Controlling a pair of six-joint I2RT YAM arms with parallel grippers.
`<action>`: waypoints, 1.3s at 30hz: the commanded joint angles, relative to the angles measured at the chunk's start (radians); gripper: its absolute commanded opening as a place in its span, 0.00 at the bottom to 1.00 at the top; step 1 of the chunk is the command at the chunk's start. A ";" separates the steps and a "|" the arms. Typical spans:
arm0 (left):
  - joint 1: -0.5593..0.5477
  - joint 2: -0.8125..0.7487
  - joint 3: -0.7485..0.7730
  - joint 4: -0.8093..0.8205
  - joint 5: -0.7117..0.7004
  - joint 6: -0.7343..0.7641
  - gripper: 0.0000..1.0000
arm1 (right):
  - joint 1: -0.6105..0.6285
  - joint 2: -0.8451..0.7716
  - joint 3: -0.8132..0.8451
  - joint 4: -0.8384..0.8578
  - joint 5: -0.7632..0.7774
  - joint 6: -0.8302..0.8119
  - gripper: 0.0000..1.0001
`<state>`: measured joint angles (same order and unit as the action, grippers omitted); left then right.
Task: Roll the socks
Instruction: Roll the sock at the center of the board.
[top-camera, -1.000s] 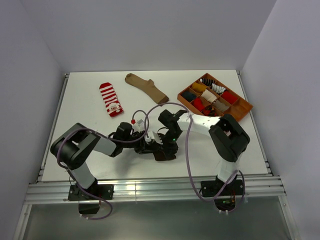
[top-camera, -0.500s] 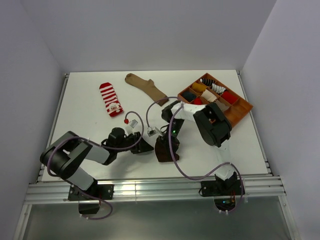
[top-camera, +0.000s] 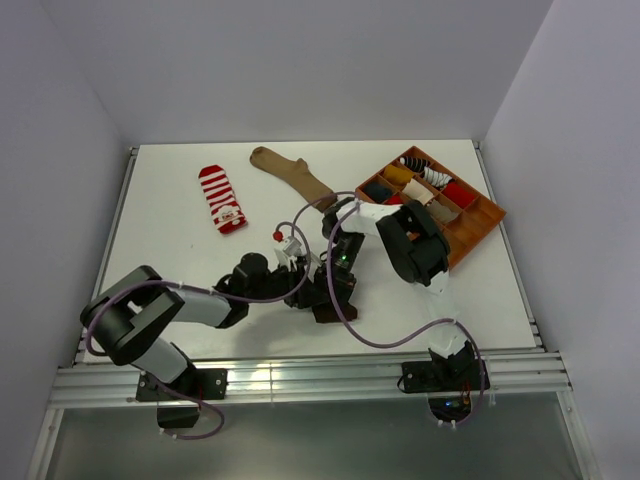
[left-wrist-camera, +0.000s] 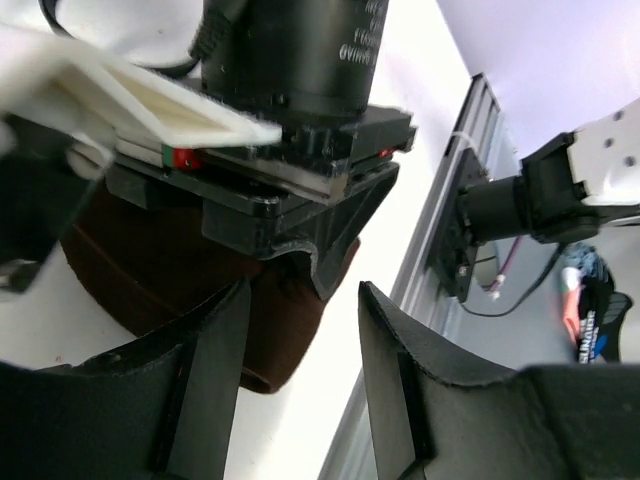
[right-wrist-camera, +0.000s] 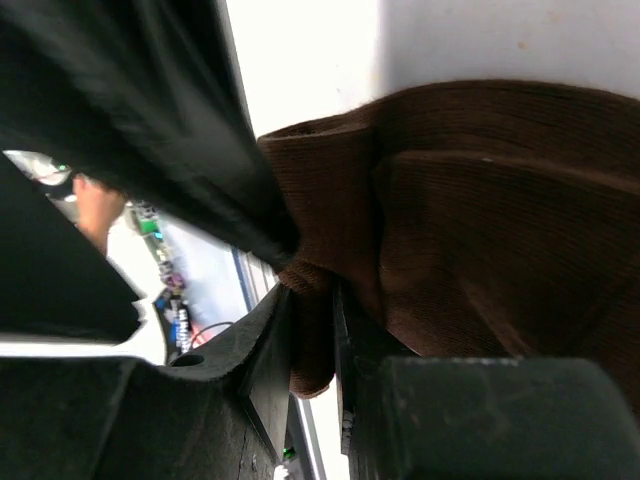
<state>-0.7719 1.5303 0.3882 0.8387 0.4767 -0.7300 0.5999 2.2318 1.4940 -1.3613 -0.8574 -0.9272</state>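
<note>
Clamps a fold of the dark brown sock in the right gripper, at the near centre of the table. Holds the left gripper released, fingers spread just beside that sock. Leaves the red-and-white striped sock and tan sock flat at far left. Keeps rolled socks (yellow, red, white, navy, striped) in the compartments of the orange tray, far right.

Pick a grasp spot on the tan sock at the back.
Take the tan sock at its far-left end, from straight above, pinching across its width: it lies flat, that end has bare table around it, the near end lies beside the right arm.
</note>
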 joint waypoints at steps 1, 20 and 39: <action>-0.015 0.050 0.034 0.022 -0.004 0.050 0.53 | -0.014 0.049 0.049 0.007 0.023 -0.015 0.19; -0.053 0.235 0.052 0.103 0.053 0.011 0.49 | -0.049 0.083 0.072 0.056 0.015 0.090 0.20; -0.055 0.300 0.041 0.074 0.063 -0.031 0.00 | -0.058 0.048 0.046 0.151 0.046 0.183 0.29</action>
<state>-0.8150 1.7927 0.4305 0.9615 0.5159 -0.7658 0.5507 2.2948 1.5383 -1.3590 -0.8646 -0.7330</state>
